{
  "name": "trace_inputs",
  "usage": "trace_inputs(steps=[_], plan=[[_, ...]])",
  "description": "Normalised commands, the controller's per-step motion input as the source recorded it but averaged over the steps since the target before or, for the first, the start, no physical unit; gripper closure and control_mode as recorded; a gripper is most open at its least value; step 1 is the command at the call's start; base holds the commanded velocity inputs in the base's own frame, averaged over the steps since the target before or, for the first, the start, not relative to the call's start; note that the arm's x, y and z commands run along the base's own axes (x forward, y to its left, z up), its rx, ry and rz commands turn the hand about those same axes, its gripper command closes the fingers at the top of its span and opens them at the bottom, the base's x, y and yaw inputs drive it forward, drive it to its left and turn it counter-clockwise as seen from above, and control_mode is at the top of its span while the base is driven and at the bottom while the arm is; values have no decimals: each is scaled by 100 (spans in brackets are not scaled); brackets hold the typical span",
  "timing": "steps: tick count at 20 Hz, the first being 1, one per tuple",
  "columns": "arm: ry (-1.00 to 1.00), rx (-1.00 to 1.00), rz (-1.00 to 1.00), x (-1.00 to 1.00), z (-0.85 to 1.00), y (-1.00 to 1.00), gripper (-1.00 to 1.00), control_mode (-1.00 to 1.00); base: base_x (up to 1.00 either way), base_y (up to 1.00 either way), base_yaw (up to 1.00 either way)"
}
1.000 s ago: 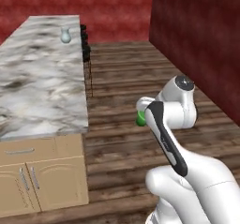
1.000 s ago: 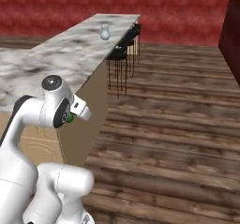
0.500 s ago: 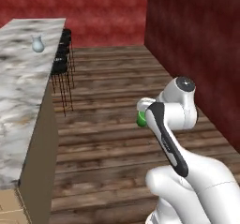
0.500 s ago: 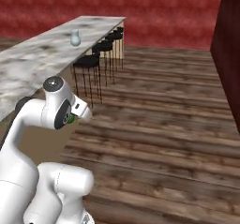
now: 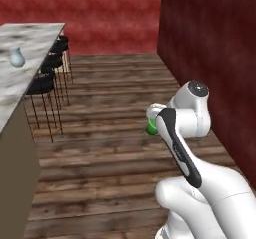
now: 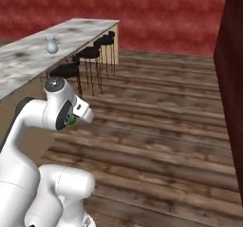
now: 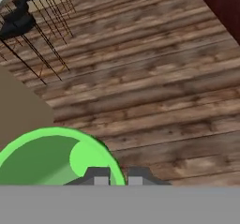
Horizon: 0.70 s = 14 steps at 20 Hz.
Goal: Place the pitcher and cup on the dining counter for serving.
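Gripping the cup (image 7: 51, 157) by its rim, the claw (image 7: 115, 175) carries it tucked close. On the bench (image 5: 20, 80) the jug (image 5: 17, 57) already stands, so 1 item remains.

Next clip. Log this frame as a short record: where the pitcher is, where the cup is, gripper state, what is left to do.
pitcher: stands upright on the dining counter, near the stool side
cup: green, in the gripper, carried above the wooden floor, not over the counter
gripper: shut on the cup's rim, fingertips at its edge
bar stools: black, in a row along the counter
left to do: cup not yet set on the dining counter
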Motion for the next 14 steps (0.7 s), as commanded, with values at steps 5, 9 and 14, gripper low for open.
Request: trace_inputs(steps=[5,9,14], plan=[[0,0,0,0,0,0,100,100,100,-75,32],[0,0,0,0,0,0,100,100,100,-65,45],[0,0,0,0,0,0,100,100,100,-59,52]])
